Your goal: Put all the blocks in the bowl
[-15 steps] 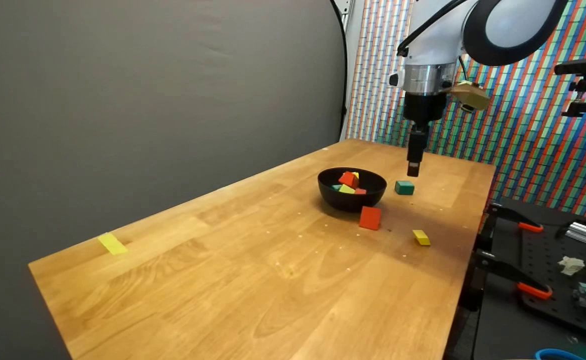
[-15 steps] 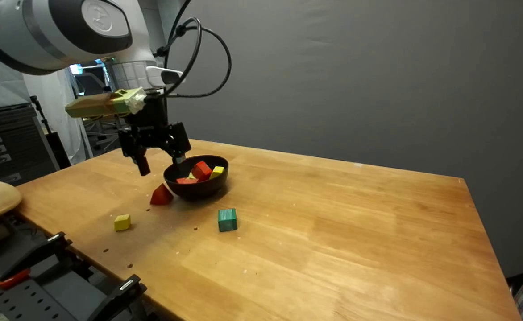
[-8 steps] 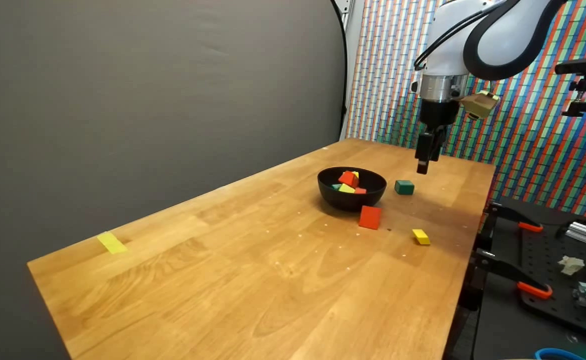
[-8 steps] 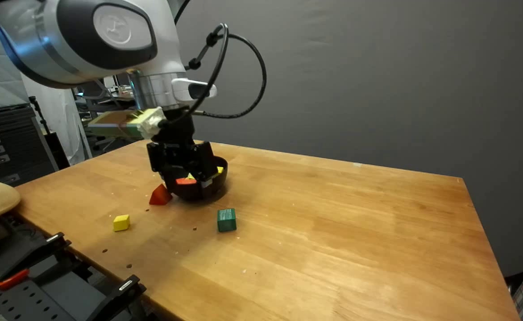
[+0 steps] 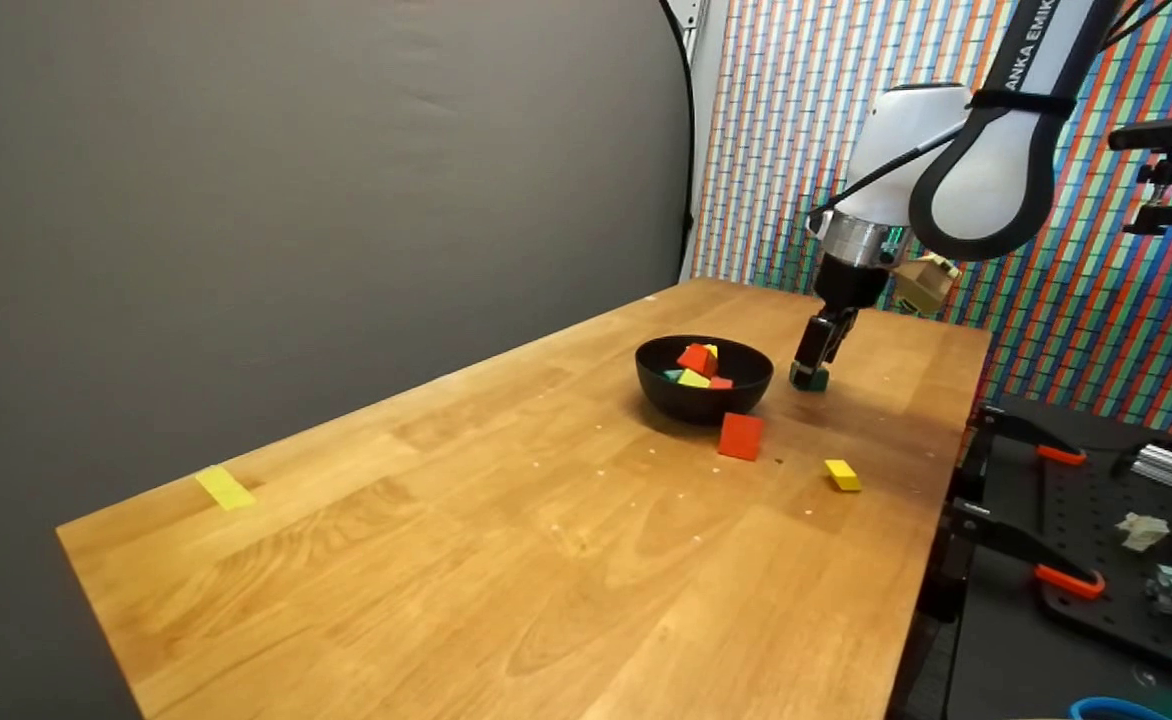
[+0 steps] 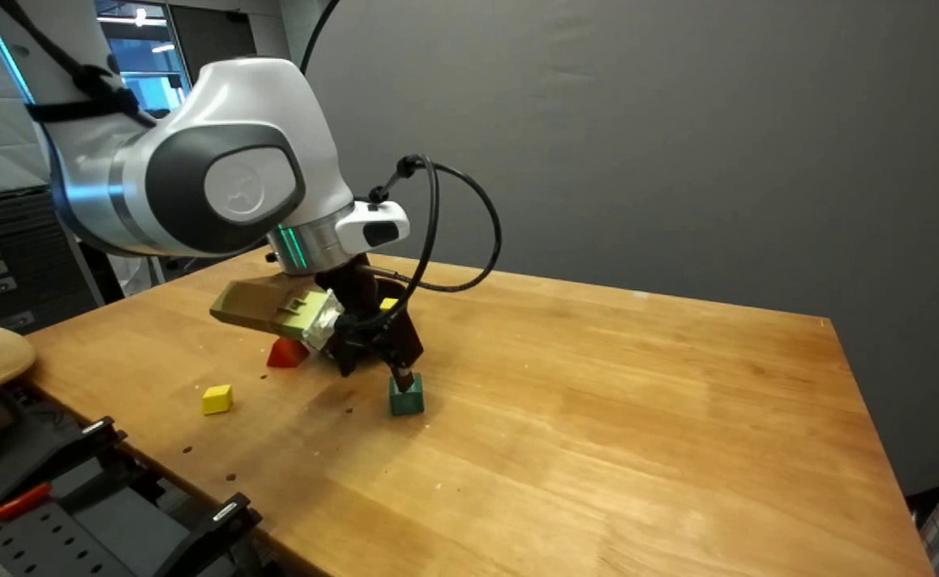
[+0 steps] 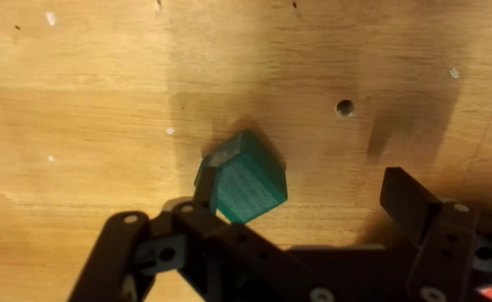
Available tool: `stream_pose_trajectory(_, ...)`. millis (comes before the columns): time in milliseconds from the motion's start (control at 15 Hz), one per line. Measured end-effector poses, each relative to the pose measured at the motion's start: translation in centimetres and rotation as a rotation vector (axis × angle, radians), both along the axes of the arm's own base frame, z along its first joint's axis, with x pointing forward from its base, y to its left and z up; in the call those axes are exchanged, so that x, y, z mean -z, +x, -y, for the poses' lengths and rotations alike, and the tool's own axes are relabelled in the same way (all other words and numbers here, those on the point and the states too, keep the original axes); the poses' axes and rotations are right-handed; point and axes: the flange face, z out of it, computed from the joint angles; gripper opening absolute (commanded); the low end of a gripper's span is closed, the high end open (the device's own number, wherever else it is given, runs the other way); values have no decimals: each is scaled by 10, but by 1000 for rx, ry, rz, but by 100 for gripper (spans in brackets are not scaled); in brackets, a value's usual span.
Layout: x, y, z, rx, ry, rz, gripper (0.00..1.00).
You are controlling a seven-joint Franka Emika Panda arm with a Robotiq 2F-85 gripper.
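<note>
Gripper [image 7: 300, 180], fingers [image 7: 407, 201] wide apart, low at a green block [image 7: 248, 188]. In an exterior view, the black bowl [image 5: 691, 404] of blocks [image 5: 696, 359] stands left; a red block [image 5: 741, 437] just beside it, a yellow block [image 5: 843, 475] nearer, clamps [image 5: 1018, 431] at right.

There it is: the arm [image 5: 1014, 150] is sporting "ANKA EMIK" in white letters [image 5: 1029, 45] above a black strap [image 5: 1022, 102], while its round cap [image 6: 273, 172] is showing a logo [image 6: 244, 193], too faint to read!

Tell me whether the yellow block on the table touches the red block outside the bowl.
Apart. Both exterior views show it: a strip of table is visible between the yellow block and the red block.
</note>
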Motion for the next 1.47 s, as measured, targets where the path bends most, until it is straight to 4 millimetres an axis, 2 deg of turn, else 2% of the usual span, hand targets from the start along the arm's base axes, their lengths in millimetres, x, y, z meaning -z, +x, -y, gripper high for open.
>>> stream_pose_trajectory(267,16,4,9,7,-17,14,100)
stream_pose_trajectory(733,18,16,20,26,-63,54,100)
stream_pose_trajectory(800,19,16,20,28,-67,57,82)
stream_pose_trajectory(1200,22,19,16,23,-74,64,34)
stream_pose_trajectory(1333,21,20,12,15,-73,73,23)
stream_pose_trajectory(1467,18,21,11,10,-73,91,22)
